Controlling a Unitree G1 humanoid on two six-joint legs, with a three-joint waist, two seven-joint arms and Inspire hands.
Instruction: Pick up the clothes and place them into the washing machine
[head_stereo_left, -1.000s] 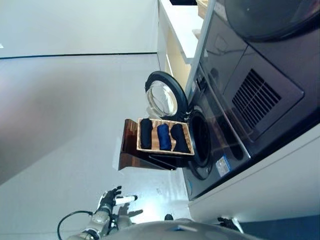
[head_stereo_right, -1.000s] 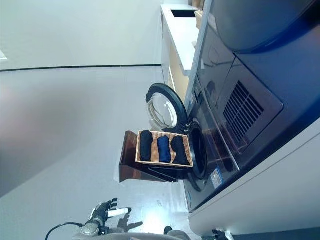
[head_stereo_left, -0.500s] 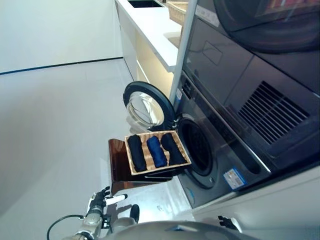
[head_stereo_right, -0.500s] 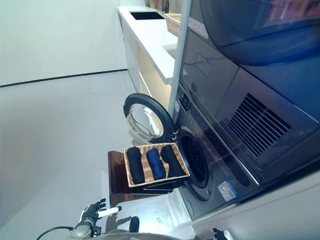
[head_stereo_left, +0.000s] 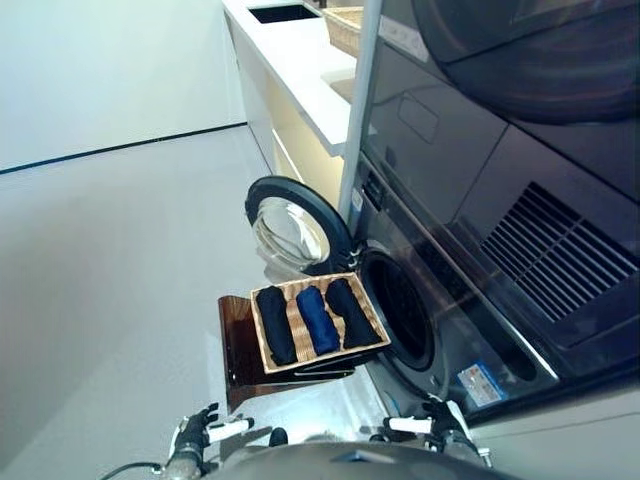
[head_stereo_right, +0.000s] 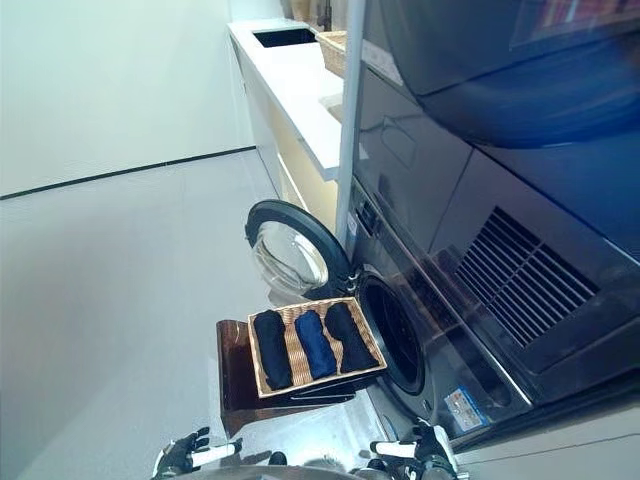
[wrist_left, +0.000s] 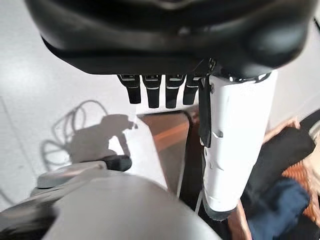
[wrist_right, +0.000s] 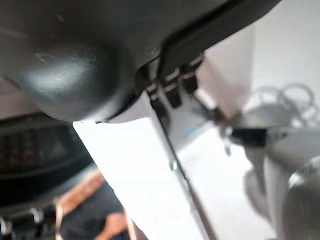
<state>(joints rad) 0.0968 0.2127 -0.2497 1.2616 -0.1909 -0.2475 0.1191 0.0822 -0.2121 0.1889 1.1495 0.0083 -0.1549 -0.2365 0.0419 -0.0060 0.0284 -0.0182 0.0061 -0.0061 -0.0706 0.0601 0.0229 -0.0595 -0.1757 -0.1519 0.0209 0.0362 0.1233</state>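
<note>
A shallow wicker basket (head_stereo_left: 297, 328) rests on a low dark brown box (head_stereo_left: 238, 350) in front of the washing machine (head_stereo_left: 455, 330). In it lie rolled clothes side by side: a dark roll (head_stereo_left: 275, 326), a blue roll (head_stereo_left: 318, 320) and another dark roll (head_stereo_left: 350, 313). The machine's round door (head_stereo_left: 295, 222) stands open and the drum opening (head_stereo_left: 402, 312) is dark. My left hand (head_stereo_left: 200, 436) is low at the bottom left, open and empty, well short of the basket. My right hand (head_stereo_left: 436, 428) is low at the bottom right, open and empty, below the drum opening. The left wrist view shows the clothes (wrist_left: 282, 152) past the thumb.
A white counter (head_stereo_left: 300, 70) with a sink and a second wicker basket (head_stereo_left: 346, 26) runs along the wall behind the machine. A dark appliance (head_stereo_left: 520, 60) is stacked above the washing machine. Bare grey floor (head_stereo_left: 110, 280) spreads to the left.
The camera has swung, so the whole picture has shifted. My right hand now shows more fully at the bottom right. The basket and clothes lie as before.
</note>
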